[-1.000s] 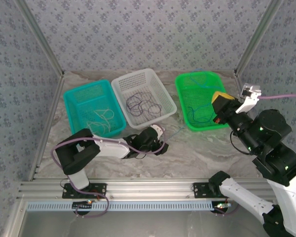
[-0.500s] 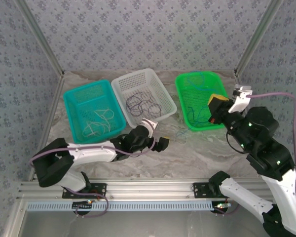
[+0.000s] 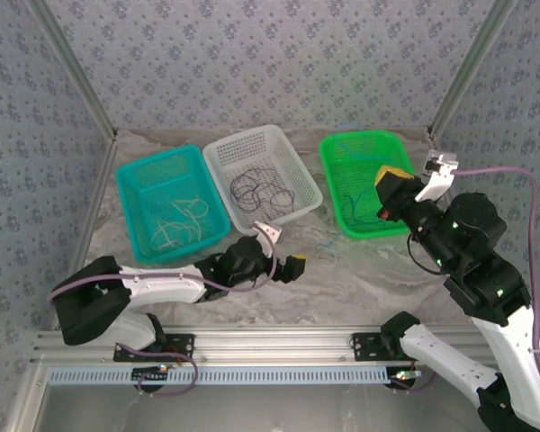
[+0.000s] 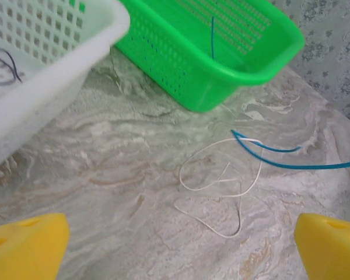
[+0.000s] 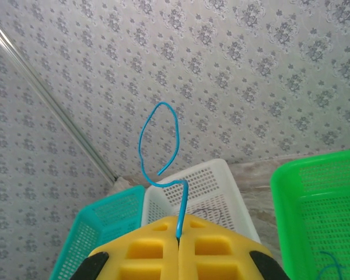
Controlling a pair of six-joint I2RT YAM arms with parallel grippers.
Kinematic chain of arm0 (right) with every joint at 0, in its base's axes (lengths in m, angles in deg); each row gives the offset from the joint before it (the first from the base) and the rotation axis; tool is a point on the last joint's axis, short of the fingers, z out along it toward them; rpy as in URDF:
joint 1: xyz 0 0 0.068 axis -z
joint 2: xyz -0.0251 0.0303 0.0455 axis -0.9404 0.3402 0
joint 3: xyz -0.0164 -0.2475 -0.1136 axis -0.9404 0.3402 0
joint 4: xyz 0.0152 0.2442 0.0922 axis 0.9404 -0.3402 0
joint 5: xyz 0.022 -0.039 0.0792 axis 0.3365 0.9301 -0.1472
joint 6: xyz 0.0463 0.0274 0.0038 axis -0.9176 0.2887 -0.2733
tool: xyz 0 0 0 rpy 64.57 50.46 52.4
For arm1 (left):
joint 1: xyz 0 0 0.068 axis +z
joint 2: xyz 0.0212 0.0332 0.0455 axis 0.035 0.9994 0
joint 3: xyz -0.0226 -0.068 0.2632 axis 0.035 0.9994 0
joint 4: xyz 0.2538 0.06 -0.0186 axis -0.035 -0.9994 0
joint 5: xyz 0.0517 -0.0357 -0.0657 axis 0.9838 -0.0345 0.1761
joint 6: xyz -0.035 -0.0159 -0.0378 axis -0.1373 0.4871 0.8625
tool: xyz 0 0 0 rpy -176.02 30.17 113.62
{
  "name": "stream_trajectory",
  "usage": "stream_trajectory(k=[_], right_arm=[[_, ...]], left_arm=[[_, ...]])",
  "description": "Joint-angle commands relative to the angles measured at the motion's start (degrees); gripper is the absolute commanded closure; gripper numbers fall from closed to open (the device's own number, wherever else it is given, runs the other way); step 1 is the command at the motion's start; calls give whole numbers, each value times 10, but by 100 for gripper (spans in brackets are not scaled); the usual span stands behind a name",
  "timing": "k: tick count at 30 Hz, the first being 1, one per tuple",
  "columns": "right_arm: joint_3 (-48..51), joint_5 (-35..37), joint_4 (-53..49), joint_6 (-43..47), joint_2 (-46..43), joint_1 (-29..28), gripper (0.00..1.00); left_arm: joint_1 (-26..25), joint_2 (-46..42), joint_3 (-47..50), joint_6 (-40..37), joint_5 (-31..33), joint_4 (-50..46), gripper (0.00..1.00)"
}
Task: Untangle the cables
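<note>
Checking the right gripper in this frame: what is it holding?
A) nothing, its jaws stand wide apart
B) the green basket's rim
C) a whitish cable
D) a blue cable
D: in the right wrist view the right gripper has its jaws pressed together on a blue cable, which rises from between them and curls into a loop in the air.

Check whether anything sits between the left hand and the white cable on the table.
Nothing visible does: bare table lies between the open left hand and the white cable. A blue cable crosses only its far end.
</note>
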Motion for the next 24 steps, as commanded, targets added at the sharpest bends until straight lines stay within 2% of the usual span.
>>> stream_trajectory(k=[1, 8, 24], right_arm=[[-32, -27, 32, -23, 0, 3, 100], [-53, -44, 32, -32, 12, 3, 100], [-56, -36, 95, -75, 12, 3, 100]], left_arm=[[-3, 6, 0, 12, -12, 90, 1], [-10, 7, -52, -42, -11, 78, 1], [-28, 76, -43, -10, 6, 198, 1]])
